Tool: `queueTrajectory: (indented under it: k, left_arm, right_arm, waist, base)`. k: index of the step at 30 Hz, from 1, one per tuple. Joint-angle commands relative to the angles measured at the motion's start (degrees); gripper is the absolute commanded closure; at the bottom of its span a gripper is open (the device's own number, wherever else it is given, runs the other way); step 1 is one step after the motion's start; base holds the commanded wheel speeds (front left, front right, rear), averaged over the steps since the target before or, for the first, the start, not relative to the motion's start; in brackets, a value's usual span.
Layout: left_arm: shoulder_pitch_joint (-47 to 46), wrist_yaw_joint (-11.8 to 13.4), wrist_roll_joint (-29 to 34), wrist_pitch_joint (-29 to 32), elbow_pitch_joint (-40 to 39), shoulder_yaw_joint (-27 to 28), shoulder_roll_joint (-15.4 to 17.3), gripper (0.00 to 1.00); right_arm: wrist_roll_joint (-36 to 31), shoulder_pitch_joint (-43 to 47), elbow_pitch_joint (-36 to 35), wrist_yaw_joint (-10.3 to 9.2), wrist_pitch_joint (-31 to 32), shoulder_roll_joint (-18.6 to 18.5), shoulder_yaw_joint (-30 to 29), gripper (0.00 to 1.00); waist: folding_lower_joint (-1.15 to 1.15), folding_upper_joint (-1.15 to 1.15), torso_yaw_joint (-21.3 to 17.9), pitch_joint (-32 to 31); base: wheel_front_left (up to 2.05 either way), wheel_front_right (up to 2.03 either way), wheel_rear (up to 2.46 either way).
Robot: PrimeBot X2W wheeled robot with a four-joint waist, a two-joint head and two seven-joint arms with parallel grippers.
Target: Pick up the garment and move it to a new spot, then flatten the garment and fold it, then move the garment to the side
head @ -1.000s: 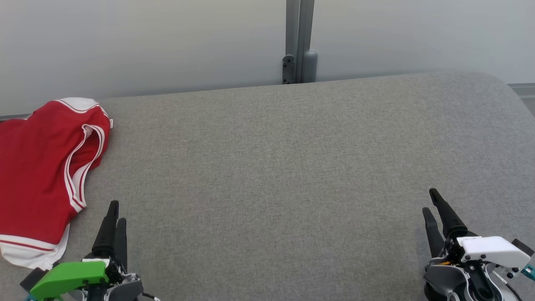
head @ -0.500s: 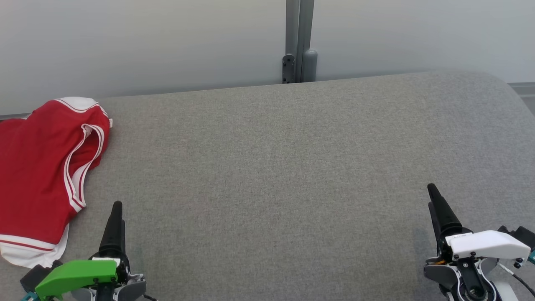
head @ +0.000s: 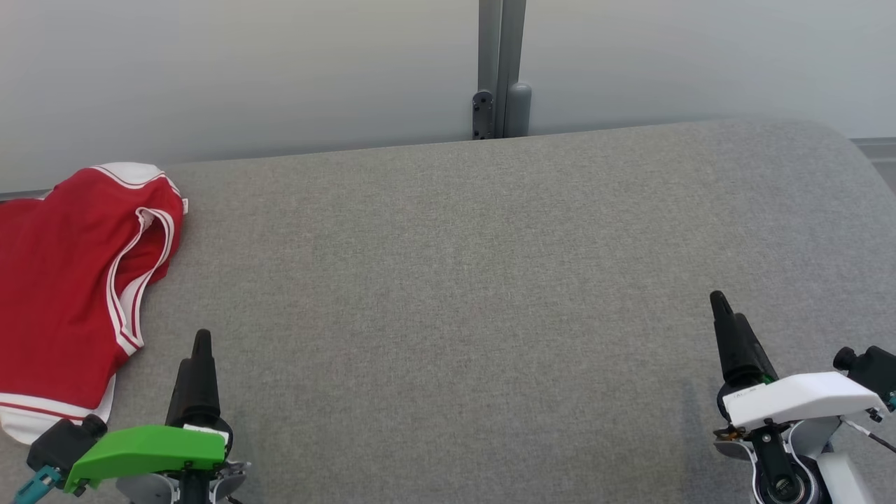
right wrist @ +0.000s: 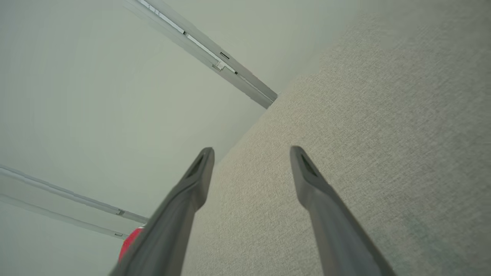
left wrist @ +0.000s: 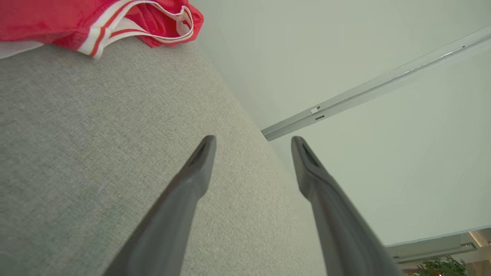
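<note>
Grey woven cloth covers the table [head: 448, 280], which runs back to a pale wall [head: 245, 77] with a grey post [head: 501, 63] at its middle. Red with white trim, the garment [head: 63, 294] lies at the table's left edge, partly cut off by the head view. Near left, the left pincer [head: 201, 343] hangs just beside the garment's hem, apart from it. Its wrist view shows the fingers spread wide with nothing between them. Near right, the right pincer [head: 721, 308] is well apart from the garment, likewise wide and empty.
</note>
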Motion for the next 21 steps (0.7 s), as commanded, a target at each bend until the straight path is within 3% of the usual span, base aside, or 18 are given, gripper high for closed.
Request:
queueTrajectory:
  k: [1,21]
  left_arm:
    - [-0.04,0.19,2.74,-0.68,-0.92,-0.20,0.40,0.00]
    - [1.20,-0.43,20.78,-4.57,-0.02,-0.32,0.48,0.00]
  right_arm:
    - [-2.94,-0.12,-1.19,0.02,-0.73,-0.65,0.23,0.00]
    - [-21.89,-0.33,1.32,0.02,-4.61,-0.92,1.75,0.00]
  waist:
    - [0.00,0.00,-0.05,-0.02]
    - [0.00,0.00,-0.42,-0.04]
  base:
    - [0.00,0.00,0.00]
    - [0.00,0.00,0.00]
